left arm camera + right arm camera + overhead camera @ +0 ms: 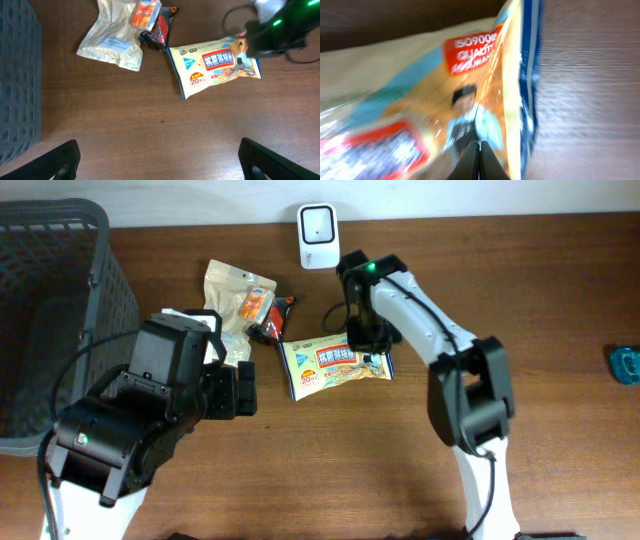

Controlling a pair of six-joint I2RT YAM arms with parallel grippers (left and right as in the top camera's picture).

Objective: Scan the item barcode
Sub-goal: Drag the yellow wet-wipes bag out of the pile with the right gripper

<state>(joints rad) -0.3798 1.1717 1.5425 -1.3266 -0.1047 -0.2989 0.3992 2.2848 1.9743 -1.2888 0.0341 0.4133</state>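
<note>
The item, a yellow-and-blue wipes packet [335,367] [215,65], lies flat mid-table with its printed face up; no barcode shows. Its right end fills the right wrist view as blurred foil [470,75]. My right gripper [368,352] [479,150] is moving just above that end, its fingers pressed together with no film between them. The white scanner [317,223] stands at the table's back edge, just behind the packet. My left gripper [245,390] [160,165] hovers wide open over bare wood to the packet's left, holding nothing.
A beige pouch [228,305], a small orange packet [257,302] and a dark red packet [272,320] lie just left of the wipes. A grey mesh basket [50,300] fills the far left. A blue object [625,363] sits at the right edge.
</note>
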